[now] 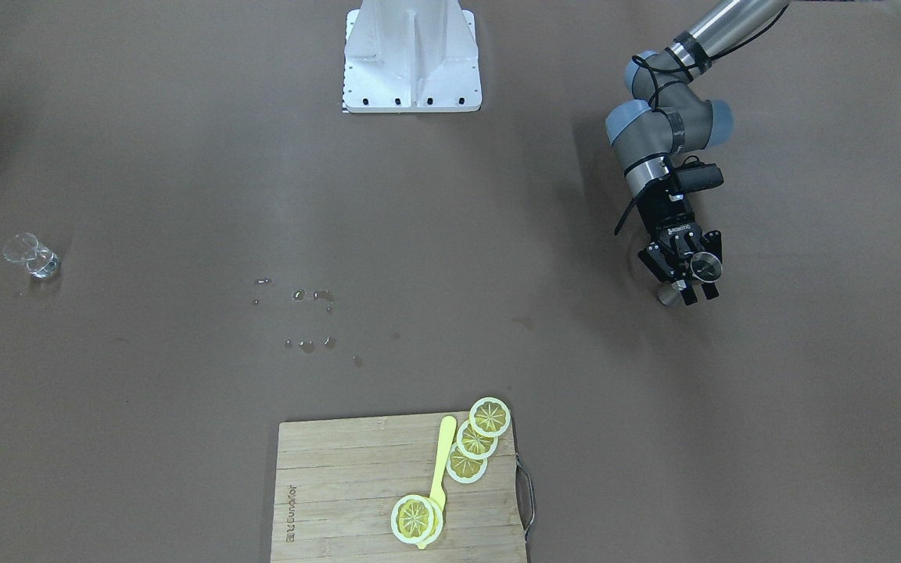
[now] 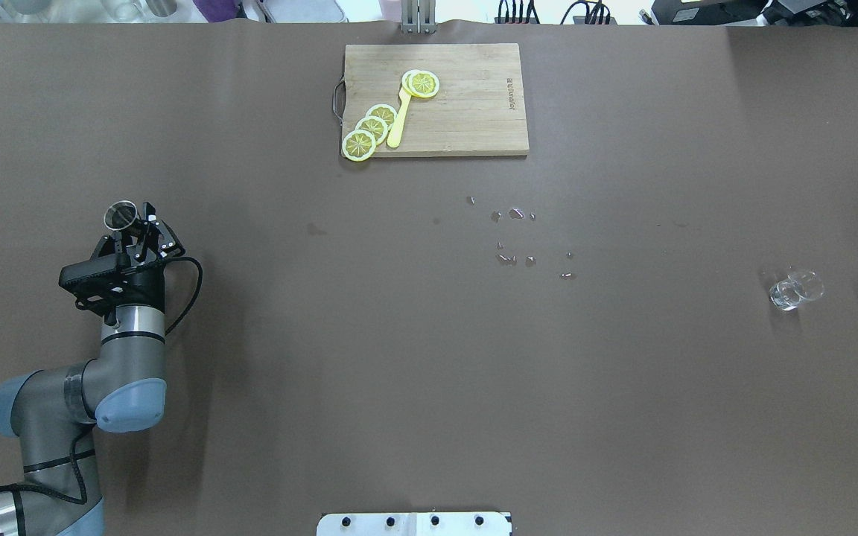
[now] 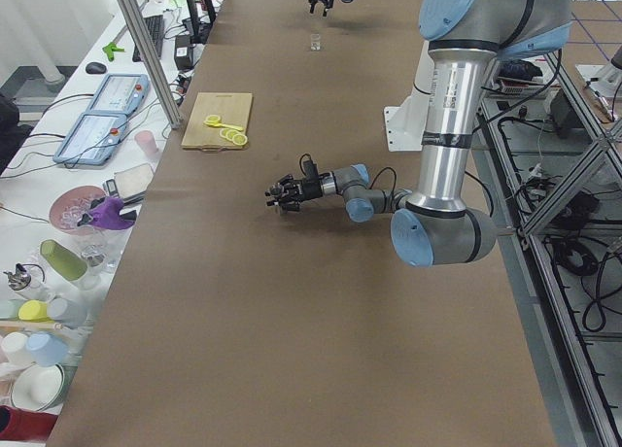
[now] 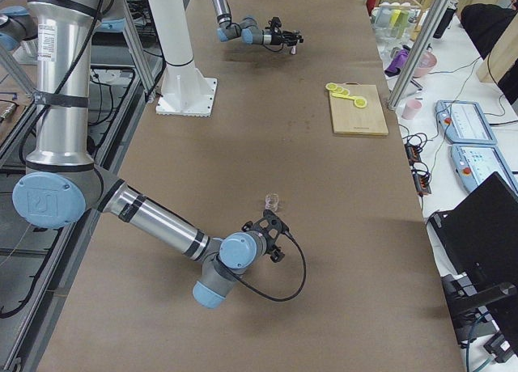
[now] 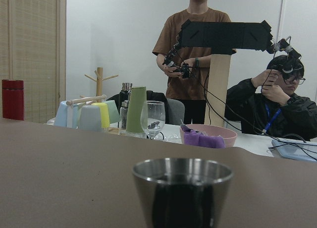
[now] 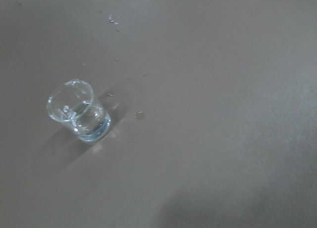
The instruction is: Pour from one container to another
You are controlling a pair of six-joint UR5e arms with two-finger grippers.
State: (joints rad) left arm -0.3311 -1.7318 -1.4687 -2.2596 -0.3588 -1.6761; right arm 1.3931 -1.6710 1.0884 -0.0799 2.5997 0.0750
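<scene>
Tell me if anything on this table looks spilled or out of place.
Yes: clear droplets lie scattered on the table, between the cutting board and the robot's base, away from both containers. A few more sit beside the small glass, which stands upright. The metal cup in the left hand is upright.

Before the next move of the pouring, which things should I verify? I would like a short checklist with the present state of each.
1. Metal cup upright at the left gripper: ok.
2. Left gripper shut firmly on the cup: cannot tell.
3. Clear glass upright, nothing on top of it: ok.
4. Right gripper by the glass, open or shut: open.
5. Table dry: not ok, droplets lie mid-table.
6. Cup holds liquid: cannot tell.
</scene>
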